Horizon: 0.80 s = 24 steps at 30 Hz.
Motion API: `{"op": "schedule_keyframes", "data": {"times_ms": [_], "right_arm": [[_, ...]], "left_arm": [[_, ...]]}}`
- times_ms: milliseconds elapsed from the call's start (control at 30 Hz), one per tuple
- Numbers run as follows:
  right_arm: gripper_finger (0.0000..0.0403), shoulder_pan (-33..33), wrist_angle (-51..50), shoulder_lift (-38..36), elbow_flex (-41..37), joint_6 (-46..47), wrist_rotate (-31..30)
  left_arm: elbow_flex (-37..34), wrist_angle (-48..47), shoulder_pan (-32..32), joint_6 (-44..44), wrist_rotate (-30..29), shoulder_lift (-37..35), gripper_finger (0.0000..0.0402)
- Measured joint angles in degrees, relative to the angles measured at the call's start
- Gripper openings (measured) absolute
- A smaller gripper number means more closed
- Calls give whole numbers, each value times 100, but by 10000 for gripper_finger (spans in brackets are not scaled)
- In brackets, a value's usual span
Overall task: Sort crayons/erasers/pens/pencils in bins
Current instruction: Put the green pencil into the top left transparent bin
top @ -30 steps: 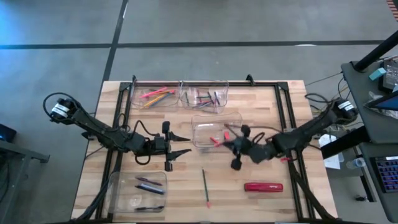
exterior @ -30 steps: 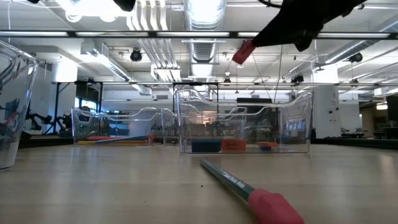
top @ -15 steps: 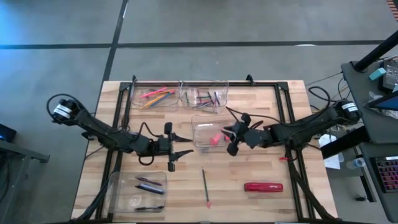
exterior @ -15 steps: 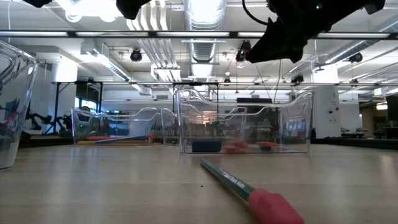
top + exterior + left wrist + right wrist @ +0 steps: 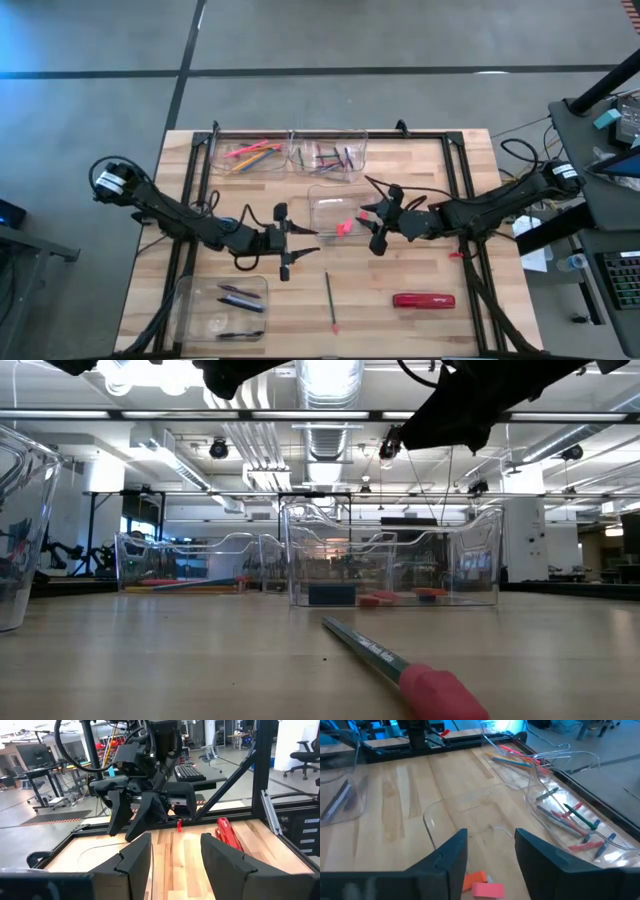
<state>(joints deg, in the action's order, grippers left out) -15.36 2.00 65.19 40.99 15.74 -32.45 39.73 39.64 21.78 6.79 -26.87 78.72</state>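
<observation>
My right gripper (image 5: 373, 222) is open and empty, just right of the middle clear bin (image 5: 325, 195) and above its wall. Pink and orange erasers (image 5: 343, 227) lie on that bin's floor; they also show in the right wrist view (image 5: 481, 885) and the low view (image 5: 378, 598). My left gripper (image 5: 303, 248) is open and empty above the table, left of the middle bin. A green pencil (image 5: 329, 300) with a pink end (image 5: 440, 695) lies flat on the table toward the near edge.
Two clear bins stand at the far edge, one with pencils (image 5: 250, 152), one with pens (image 5: 330, 155). A fourth bin (image 5: 220, 305) with dark sticks stands near left. A large red oblong object (image 5: 423, 299) lies near right. A black frame rails the table's sides.
My right gripper has opened and let go of a pink eraser, which has fallen into the middle bin and now lies on its floor. The gripper has drawn a little toward the far edge. My left gripper has gone toward the table's right, still open.
</observation>
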Motion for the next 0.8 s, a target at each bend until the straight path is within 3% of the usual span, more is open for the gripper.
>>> {"op": "schedule_keyframes", "data": {"times_ms": [133, 333, 567, 800], "right_arm": [[174, -65, 32, 0, 0, -134, 7], [222, -65, 385, 0, 1, -441, -1], [283, -65, 970, -4, 8, -885, -9], [315, -65, 1004, -64, 10, -941, -11]], "left_arm": [[88, -76, -2, -34, 52, 116, 157], [445, -519, -2, -43, 668, 608, 157], [1303, -1140, -2, -40, 1359, 1551, 157], [2228, -2004, 0, -39, 1868, 2499, 157]]}}
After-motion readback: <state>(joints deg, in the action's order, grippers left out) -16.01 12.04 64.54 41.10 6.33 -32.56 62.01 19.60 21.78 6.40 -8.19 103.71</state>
